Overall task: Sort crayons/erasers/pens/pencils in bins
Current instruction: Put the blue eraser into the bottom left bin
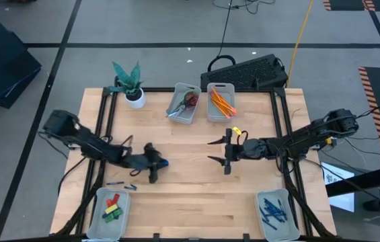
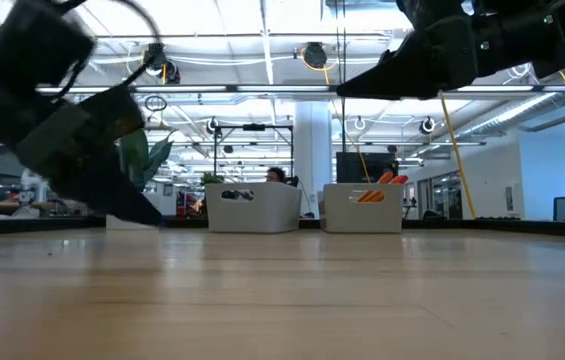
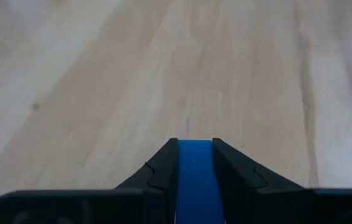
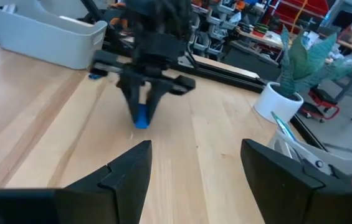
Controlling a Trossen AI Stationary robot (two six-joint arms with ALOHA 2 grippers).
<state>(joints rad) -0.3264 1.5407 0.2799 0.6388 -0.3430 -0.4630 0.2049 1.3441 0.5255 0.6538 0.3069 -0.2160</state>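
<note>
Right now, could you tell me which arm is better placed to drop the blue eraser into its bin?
Left. Its hand already grips the blue eraser near the eraser bin; the open right hand is farther away.

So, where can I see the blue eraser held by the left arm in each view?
High view: blue eraser, left of centre, in the left end effector.
Low view: not visible.
Left wrist view: bottom centre, between the fingers.
Right wrist view: left of centre.
Shared landmark: plant pot.
</note>
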